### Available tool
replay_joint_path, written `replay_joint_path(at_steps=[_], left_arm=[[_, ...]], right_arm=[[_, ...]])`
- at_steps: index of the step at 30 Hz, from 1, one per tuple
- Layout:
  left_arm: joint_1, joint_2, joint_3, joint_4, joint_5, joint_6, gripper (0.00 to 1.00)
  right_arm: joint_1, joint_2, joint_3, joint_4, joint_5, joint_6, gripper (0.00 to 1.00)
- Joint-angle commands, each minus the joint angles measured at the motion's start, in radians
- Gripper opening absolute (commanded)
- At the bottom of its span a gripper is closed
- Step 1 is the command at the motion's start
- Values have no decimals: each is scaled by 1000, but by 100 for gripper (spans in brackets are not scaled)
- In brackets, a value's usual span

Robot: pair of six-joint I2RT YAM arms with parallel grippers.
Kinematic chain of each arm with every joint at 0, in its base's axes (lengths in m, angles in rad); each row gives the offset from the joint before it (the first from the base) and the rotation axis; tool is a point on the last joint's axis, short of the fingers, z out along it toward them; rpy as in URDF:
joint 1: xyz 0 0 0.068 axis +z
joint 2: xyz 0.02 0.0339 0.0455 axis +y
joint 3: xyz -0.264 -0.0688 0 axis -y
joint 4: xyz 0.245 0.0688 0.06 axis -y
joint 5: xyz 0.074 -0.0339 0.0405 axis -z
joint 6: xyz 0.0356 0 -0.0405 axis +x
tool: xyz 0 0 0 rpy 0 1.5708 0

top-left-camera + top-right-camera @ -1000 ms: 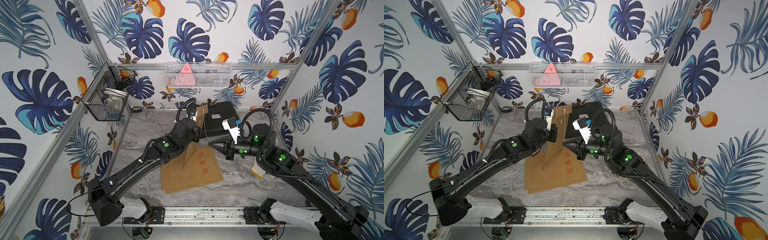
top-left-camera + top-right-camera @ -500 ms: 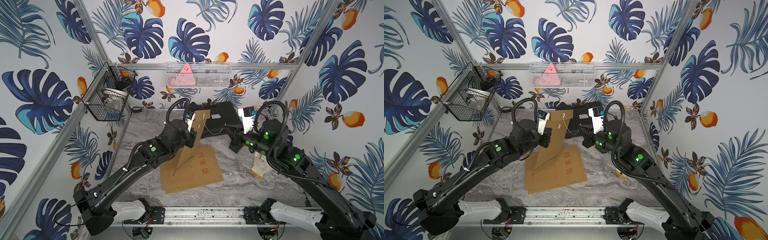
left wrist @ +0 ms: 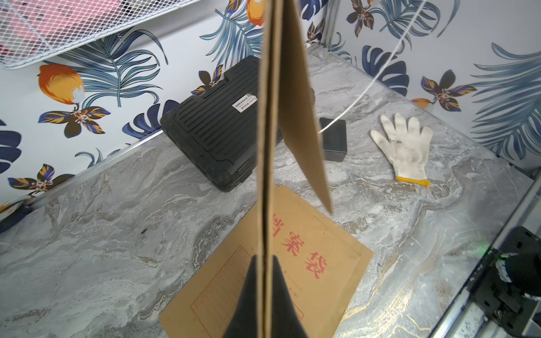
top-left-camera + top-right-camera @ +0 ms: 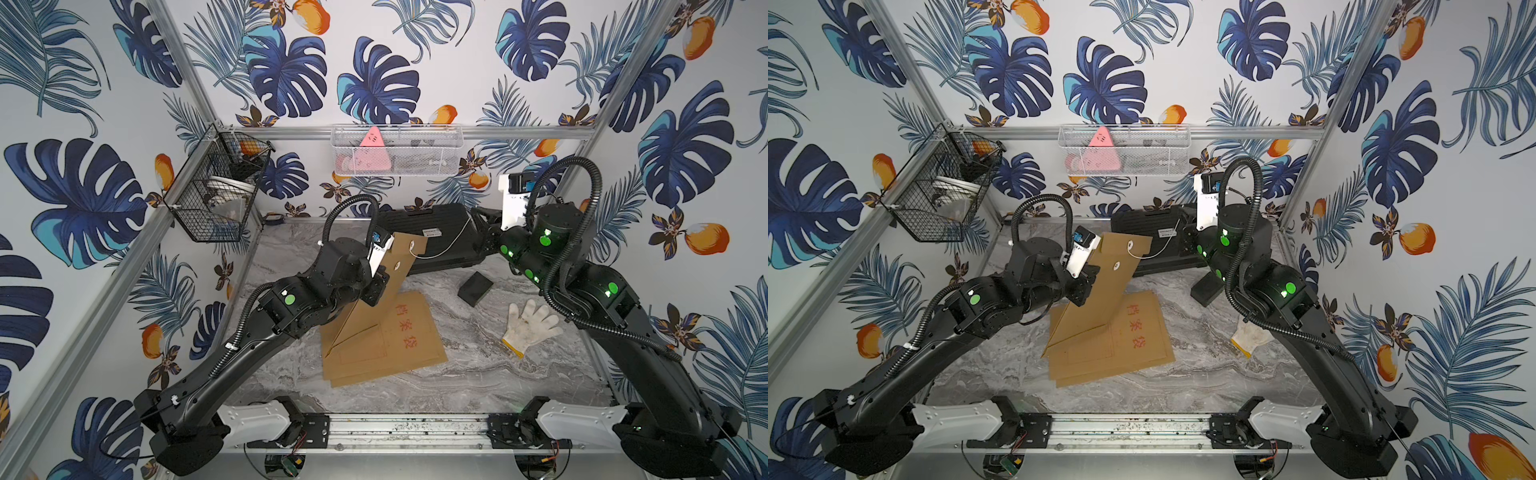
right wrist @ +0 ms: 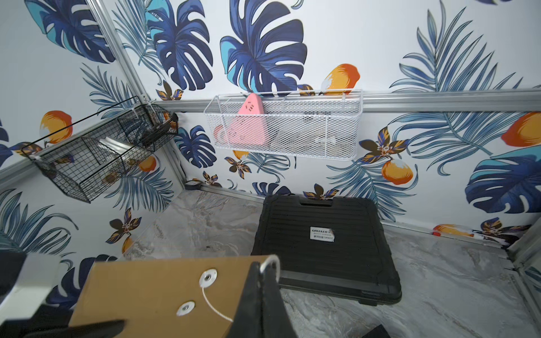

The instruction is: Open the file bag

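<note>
The brown paper file bag [image 4: 390,274] is held up tilted over the grey marble table [image 4: 457,386], with its low corner above flat brown file bags [image 4: 399,345]. Its left edge is pinched by the left end effector [image 3: 265,260]. Its thin white string [image 4: 444,245] is pinched by the right end effector [image 5: 265,266], near the far black plastic case [image 4: 432,224].

looks like a robot lab test cell tbh: aluminium frame [image 4: 523,133], leafy wallpaper panels [image 4: 457,62] boxing in a marble-look table [image 4: 478,374], left arm [image 4: 232,357] and right arm [image 4: 648,374] bolted to a base rail [image 4: 407,426].
</note>
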Motion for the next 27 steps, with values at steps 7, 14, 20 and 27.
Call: replay_joint_path(at_steps=[7,14,20,27], left_arm=[[2,-1,25,-36,114,58,0],[1,5,40,-45,199,86,0],[1,11,58,-36,315,105,0],[0,-9,38,20,439,93,0]], right_arm=[[-59,108,153,-50,-27,-17,0],[-268,207,273,-61,-252,60,0],[-318,307,359,-84,-420,29,0],[-327,367,303,-100,-521,31,0]])
